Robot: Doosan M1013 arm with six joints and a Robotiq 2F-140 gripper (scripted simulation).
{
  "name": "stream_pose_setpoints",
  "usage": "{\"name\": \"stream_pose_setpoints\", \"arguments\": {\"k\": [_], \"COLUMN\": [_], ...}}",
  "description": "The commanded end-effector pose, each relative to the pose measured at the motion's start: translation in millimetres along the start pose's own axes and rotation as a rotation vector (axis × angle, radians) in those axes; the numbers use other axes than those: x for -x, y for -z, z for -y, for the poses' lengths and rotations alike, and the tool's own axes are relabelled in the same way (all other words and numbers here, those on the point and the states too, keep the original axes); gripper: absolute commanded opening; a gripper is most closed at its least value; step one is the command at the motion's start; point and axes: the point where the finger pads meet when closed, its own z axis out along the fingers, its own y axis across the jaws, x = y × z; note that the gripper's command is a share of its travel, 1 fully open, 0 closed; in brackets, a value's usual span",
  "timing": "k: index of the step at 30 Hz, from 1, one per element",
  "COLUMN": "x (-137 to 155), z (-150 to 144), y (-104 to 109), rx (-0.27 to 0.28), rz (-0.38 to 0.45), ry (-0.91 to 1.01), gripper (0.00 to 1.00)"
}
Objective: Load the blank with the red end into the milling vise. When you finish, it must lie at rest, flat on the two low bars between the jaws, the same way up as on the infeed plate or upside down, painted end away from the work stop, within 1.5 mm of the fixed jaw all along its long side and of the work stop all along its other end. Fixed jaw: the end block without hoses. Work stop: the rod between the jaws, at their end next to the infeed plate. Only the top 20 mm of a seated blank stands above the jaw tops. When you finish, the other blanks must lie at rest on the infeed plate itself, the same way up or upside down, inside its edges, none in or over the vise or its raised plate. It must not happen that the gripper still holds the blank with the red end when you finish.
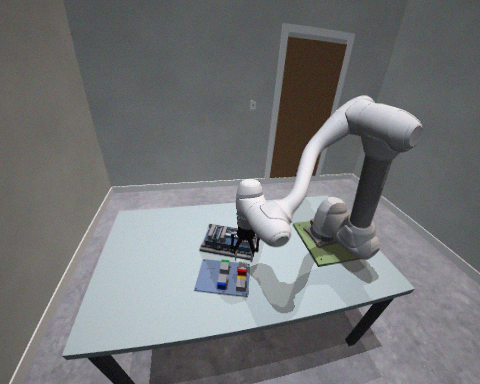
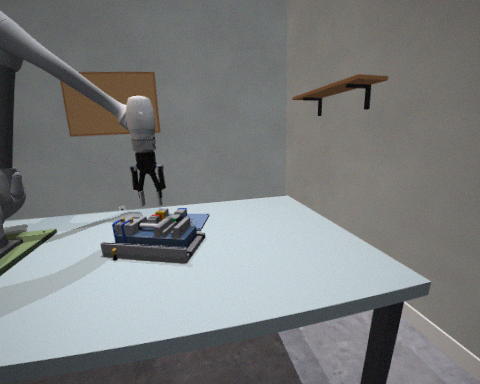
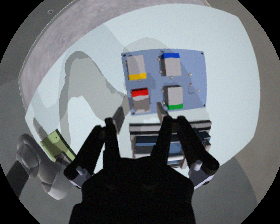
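The blank with the red end [image 1: 242,269] lies on the blue infeed plate [image 1: 222,277], at the side next to the vise. It also shows in the wrist view [image 3: 140,98]. The milling vise [image 1: 227,239] stands just behind the plate on its raised plate, and nothing lies between its jaws. My gripper [image 1: 245,248] hangs above the vise's near edge, well above the table in the exterior view [image 2: 150,200]. Its fingers stand half open with nothing between them [image 3: 140,129].
Other blanks lie on the infeed plate: a yellow-ended one [image 3: 135,68], a blue-ended one [image 3: 169,64] and a green-ended one [image 3: 173,96]. The arm's base stands on a green plate [image 1: 326,247] at the right. A wall shelf [image 2: 340,87] is far off.
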Motion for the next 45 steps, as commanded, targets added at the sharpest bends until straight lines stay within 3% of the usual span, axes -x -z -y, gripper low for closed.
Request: {"name": "stream_pose_setpoints", "arguments": {"k": [1,45], "x": [-0.4,-1.9], "z": [-0.4,-1.9], "y": [1.7,4.1], "rx": [0.000,0.000], "rz": [0.000,0.000], "ry": [0.000,0.000], "gripper": [0.47,0.47]}}
